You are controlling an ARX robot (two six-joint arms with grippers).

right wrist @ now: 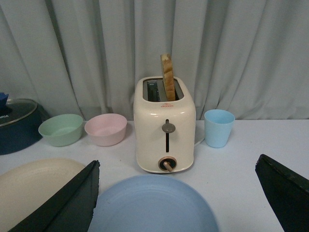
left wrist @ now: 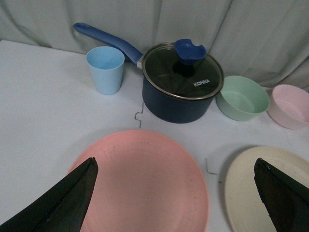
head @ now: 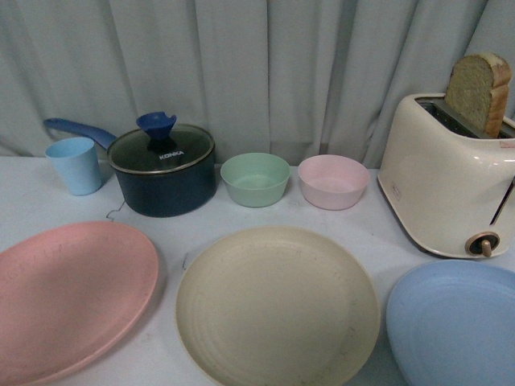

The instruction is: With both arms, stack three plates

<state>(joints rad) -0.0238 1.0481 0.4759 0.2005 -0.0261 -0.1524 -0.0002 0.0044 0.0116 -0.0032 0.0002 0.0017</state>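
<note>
**Plates.** All three lie separately, flat on the white table, in a row along its near edge. None is stacked yet. The pink plate is at left, the cream plate in the centre and the blue plate at right. Narrow strips of table show between them.

**Pincers.** The left gripper is released, its jaws spread wide and holding nothing. The right gripper is likewise released and empty. Neither arm appears in the front view.

**Governing relation.** The pink plate lies squarely between the left jaws, and the blue plate between the right jaws. The left arm is therefore nearer the pink plate and the right arm nearer the blue. The cream plate sits between the two arms and is the likely base. Being round, the plates set no preferred axis, so a rim grasp is probably needed.

**Limitation.** The height of the jaws above the plates cannot be judged from the wrist views.

**Obstructions.** The saucepan, green bowl, pink bowl and toaster stand on the far side, apart from the plates.
</note>
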